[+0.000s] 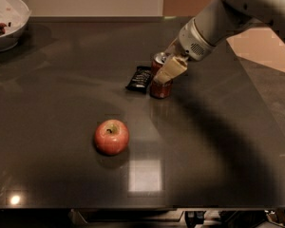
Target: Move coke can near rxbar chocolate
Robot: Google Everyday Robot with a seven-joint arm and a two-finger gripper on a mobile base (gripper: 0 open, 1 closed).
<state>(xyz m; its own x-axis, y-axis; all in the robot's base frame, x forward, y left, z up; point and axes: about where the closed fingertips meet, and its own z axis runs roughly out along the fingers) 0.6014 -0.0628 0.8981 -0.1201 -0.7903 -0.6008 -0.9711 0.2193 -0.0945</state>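
Note:
The coke can [159, 88] stands upright on the dark table [218, 151], right beside the rxbar chocolate [139, 78], a flat black bar lying just to its left. My gripper [168, 68] comes in from the upper right and sits around the can's upper part, its pale fingers [171, 70] covering the can's near side. The can's silver top shows behind the fingers.
A red apple [112, 137] sits in front and to the left of the can. A white bowl [7, 20] with dark bits stands at the far left corner. The table's right edge runs diagonally behind my arm.

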